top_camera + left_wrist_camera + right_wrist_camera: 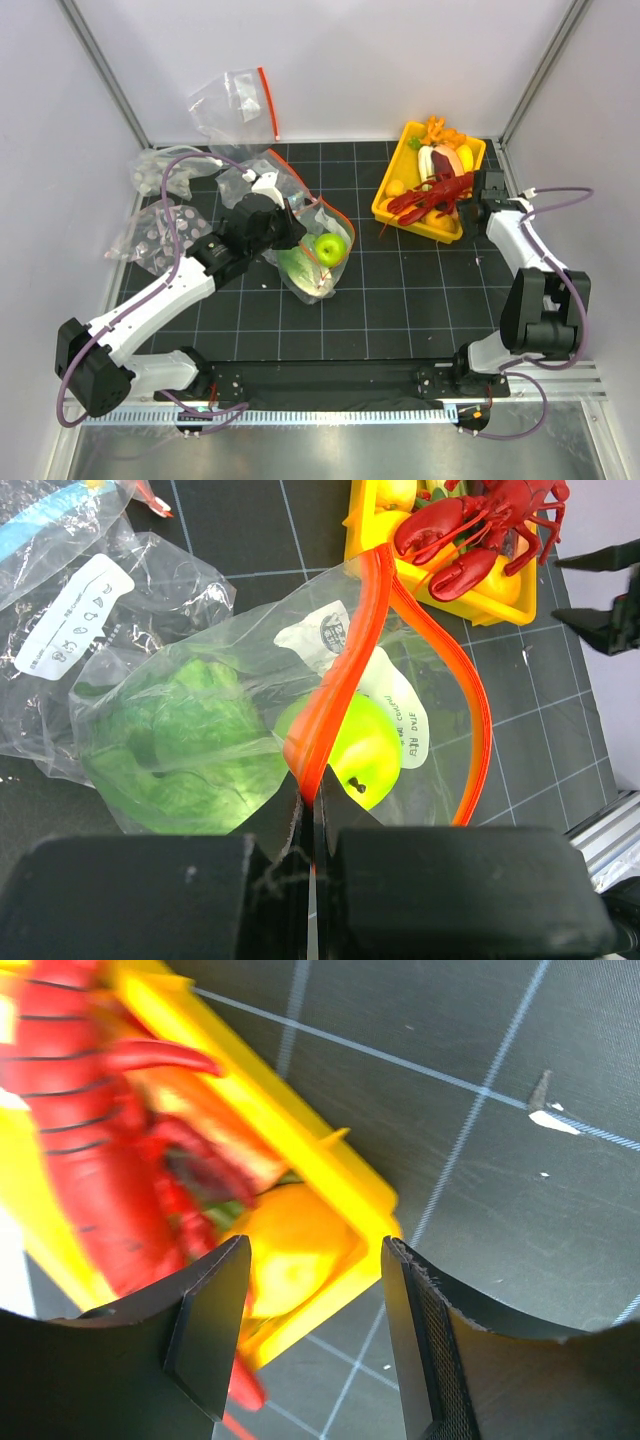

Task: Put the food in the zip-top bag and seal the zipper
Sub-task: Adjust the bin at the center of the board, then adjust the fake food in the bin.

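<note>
The clear, crinkly zip-top bag (265, 630) lies mid-worktop (400, 300), holding a ruffled green lettuce (180, 740) and a smooth round green fruit (362, 748). Its glossy red-orange zipper (350, 650) loops open, one end pinched flat in the left pincer (312, 805), whose arm stretches diagonally inward. The right arm bends toward the yellow plastic tray (330, 1175); the right pincer (315, 1260) is spread over its corner, above a yellow-orange piece (290, 1255) beside the ridged red lobster (70, 1130)
</note>
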`<state>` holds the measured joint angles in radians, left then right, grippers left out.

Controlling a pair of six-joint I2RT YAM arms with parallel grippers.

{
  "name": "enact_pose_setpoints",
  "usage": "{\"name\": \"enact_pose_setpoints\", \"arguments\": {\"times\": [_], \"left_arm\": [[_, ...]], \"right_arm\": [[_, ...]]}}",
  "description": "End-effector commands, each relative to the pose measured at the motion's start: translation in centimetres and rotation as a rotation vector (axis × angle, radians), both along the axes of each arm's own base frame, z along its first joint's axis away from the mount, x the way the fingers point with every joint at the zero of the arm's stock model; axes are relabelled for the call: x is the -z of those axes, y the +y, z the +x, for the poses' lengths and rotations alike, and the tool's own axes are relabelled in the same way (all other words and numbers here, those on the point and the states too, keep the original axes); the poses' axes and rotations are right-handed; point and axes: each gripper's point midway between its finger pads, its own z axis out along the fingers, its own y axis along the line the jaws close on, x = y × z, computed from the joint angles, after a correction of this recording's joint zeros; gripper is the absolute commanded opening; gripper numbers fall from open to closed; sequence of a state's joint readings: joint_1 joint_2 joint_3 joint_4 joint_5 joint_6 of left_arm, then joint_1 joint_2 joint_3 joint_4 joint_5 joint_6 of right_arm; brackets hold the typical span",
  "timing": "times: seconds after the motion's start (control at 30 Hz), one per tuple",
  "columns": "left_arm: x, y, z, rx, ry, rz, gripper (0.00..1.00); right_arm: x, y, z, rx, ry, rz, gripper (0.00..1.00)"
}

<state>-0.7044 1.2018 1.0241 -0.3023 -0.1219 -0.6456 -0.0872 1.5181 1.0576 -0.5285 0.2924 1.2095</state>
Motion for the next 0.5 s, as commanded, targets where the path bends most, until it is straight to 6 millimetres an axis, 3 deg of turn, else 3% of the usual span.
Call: {"name": "enact_pose_setpoints", "arguments": {"times": [0.0, 0.37, 0.47], "left_arm": [[-1.7, 0.1, 0.6, -0.006, -0.062, -0.025, 0.0], [-1.6, 0.0, 0.7, -0.007, -0.06, -0.026, 0.0], [-1.5, -0.1, 0.7, -0.003, -0.058, -0.023, 0.0]], "right_arm": [[-3.4, -0.5, 0.8, 0.024, -0.123, -0.03, 0.61], [-1.8, 0.3, 1.9, -0.007, -0.088, -0.006, 0.36], [-1.7, 0.7, 3.0, -0.019, -0.106, -0.011, 0.33]]}}
